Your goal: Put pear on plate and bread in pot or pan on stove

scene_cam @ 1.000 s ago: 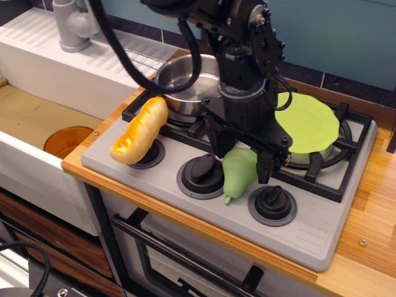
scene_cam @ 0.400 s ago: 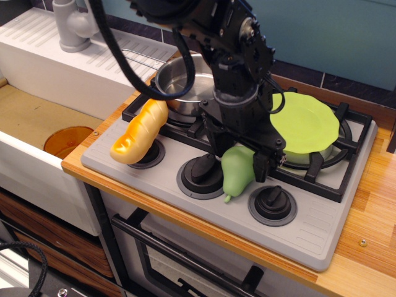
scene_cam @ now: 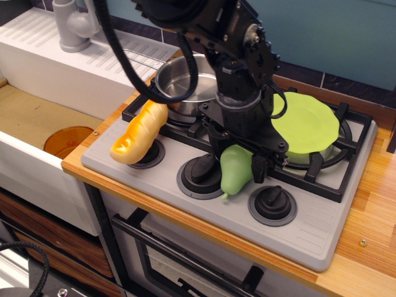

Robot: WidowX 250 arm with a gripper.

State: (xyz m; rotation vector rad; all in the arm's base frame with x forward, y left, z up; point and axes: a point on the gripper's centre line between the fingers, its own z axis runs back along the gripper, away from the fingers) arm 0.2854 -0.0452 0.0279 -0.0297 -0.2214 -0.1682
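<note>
The light-green pear [scene_cam: 235, 176] stands on the grey stove [scene_cam: 309, 230] between the middle and right knobs, stem down toward the front. My gripper [scene_cam: 238, 159] comes down over it, with one black finger on each side of its upper body, shut on it. The lime-green plate [scene_cam: 311, 122] lies on the right burner grate, just behind and to the right of the gripper. The yellow-orange bread [scene_cam: 139, 131] lies slanted over the left knob. The steel pan [scene_cam: 181, 79] sits on the back left burner, partly hidden by the arm.
The middle knob [scene_cam: 202, 171] and right knob [scene_cam: 272, 202] flank the pear. A white sink with a grey faucet [scene_cam: 73, 25] and an orange drain [scene_cam: 67, 141] is to the left. The wooden counter [scene_cam: 371, 204] runs along the right.
The gripper and the pear have shifted slightly left together, and the fingers have drawn in against the pear. The bread, plate and pan have not moved.
</note>
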